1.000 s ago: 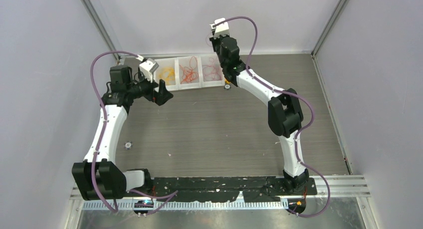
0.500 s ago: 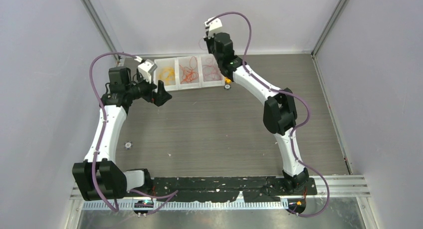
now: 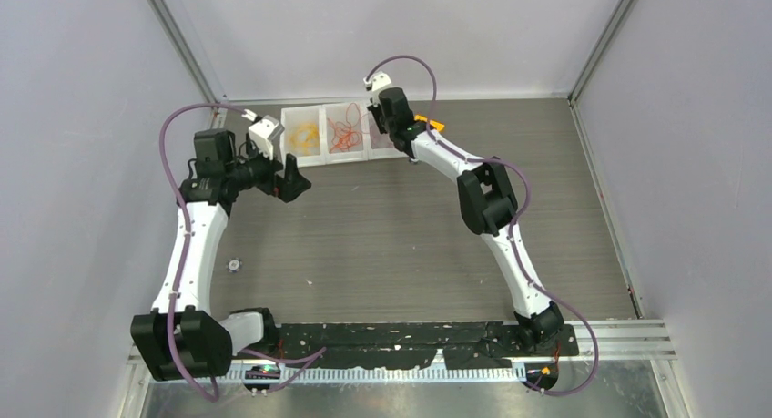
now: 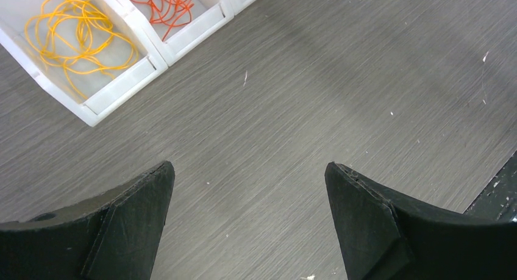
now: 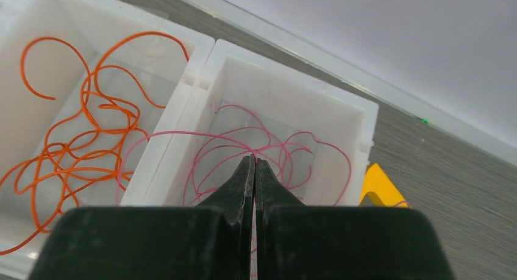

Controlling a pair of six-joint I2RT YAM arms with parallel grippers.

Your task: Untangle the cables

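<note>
Three white bins stand in a row at the back of the table. Yellow cables (image 3: 305,137) (image 4: 76,39) fill the left bin, orange cables (image 3: 344,132) (image 5: 73,146) the middle one. Thin pink cables (image 5: 286,152) lie in the right bin (image 5: 292,78), with one loop hanging over into the orange bin. My right gripper (image 5: 254,159) is above that right bin, shut on the pink cable where its loops meet at the tips. My left gripper (image 3: 289,175) (image 4: 248,167) hangs open over bare table just in front of the yellow bin, holding nothing.
A yellow plastic triangle (image 3: 428,123) (image 5: 379,185) lies on the table just right of the bins. A small pale round piece (image 3: 234,265) sits near the left arm. Grey walls close in the back and both sides.
The right arm has swung left and its wrist now sits over the right bin, which uncovers the yellow triangle. The left arm has hardly moved, still open.
</note>
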